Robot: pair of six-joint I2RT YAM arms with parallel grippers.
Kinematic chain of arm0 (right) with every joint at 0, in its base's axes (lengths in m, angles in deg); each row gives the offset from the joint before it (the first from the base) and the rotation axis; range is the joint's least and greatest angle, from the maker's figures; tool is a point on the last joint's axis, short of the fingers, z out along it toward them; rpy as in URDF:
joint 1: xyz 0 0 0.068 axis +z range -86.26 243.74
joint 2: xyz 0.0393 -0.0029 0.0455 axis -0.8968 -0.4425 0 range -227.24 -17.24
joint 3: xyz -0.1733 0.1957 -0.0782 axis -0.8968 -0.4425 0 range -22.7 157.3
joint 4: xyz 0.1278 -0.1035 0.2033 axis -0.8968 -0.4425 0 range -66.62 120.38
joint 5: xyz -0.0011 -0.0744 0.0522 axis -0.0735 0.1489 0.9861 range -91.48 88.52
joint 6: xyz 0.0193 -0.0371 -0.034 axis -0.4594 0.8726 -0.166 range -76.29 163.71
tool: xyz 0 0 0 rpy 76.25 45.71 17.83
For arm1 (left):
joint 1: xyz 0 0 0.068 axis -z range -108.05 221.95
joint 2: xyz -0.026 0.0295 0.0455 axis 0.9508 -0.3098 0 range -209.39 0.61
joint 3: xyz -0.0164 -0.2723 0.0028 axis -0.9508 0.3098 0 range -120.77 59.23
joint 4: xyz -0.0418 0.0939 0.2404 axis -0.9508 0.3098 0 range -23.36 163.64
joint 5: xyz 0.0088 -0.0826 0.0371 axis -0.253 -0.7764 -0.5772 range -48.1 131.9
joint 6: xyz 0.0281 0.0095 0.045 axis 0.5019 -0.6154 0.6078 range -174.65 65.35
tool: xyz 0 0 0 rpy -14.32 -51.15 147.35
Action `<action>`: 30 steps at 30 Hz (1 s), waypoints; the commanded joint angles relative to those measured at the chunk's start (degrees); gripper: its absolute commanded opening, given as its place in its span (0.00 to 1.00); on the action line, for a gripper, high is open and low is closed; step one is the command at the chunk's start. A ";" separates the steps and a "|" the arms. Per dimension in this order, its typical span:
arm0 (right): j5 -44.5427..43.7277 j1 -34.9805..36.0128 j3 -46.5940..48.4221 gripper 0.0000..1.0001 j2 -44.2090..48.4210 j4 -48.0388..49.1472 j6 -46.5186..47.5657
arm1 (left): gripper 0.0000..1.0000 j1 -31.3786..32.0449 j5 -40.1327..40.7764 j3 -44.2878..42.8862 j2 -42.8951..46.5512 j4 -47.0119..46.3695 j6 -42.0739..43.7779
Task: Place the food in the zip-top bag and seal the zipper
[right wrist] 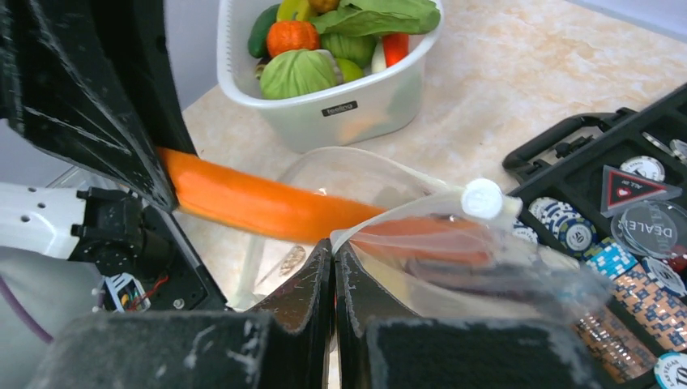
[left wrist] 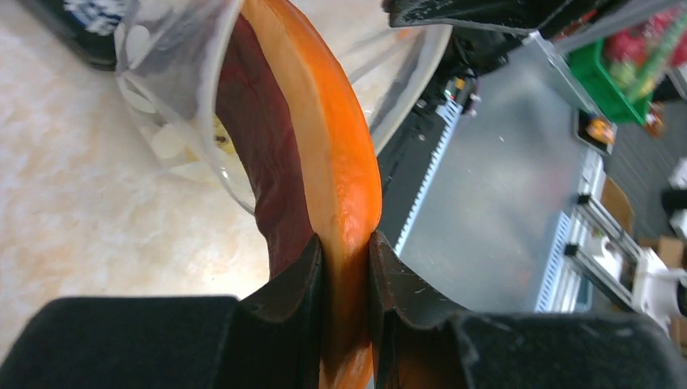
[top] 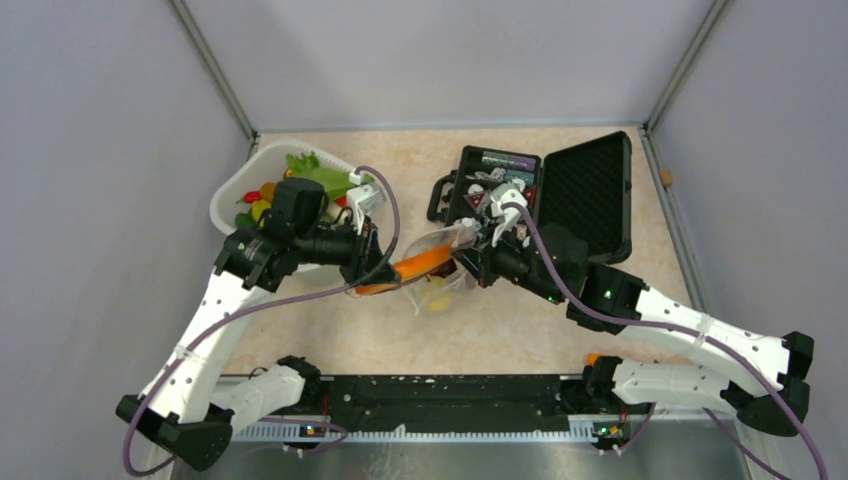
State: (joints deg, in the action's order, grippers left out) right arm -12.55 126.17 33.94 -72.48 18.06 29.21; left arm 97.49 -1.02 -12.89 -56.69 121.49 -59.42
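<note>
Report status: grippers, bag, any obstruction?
Left gripper shut on orange slice, tip inside bag. Right gripper shut on bag rim, mouth open. Nothing in the way.

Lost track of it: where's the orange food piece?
The orange piece sits mid-table in the top view, pinched by the left end effector, its tip inside the zip-top bag the right end effector holds.
</note>
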 commanded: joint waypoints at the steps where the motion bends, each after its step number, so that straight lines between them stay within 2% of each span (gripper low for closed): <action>1: 3.63 -0.22 0.61 0.00 0.73 5.17 1.55 | 0.00 0.00 -12.76 -2.21 -3.33 3.33 9.45; 7: 6.22 -0.54 1.22 0.00 0.27 6.16 2.62 | 0.00 0.46 -11.22 -1.71 -4.91 2.12 7.69; 11: 6.04 -0.51 1.23 0.00 -0.96 6.38 1.51 | 0.00 0.45 -5.39 -1.68 -4.42 -0.44 5.06; 13: 2.13 -0.56 1.26 0.00 -1.31 5.30 -0.28 | 0.00 0.33 -1.51 -3.02 -3.11 -0.71 4.91; 16: -10.30 -0.61 1.10 0.00 -1.16 1.78 -4.81 | 0.00 -0.57 9.50 -4.37 0.74 -1.62 0.78; 19: -13.24 -1.49 -0.32 0.00 0.08 1.29 -7.48 | 0.00 -2.66 14.15 -4.76 3.47 -2.71 -0.34; 25: -11.96 -4.10 -0.98 0.00 -0.17 0.39 -10.09 | 0.00 -5.56 12.92 -5.47 5.69 -2.18 0.99; 30: -11.08 -5.48 -0.40 0.00 -1.44 -0.19 -10.95 | 0.00 -6.03 4.95 -6.63 6.02 -0.47 3.09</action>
State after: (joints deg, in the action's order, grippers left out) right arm -22.48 121.93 32.46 -73.79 17.01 20.03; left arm 91.94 8.60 -16.87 -50.76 122.89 -57.63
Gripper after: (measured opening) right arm 0.006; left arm 0.234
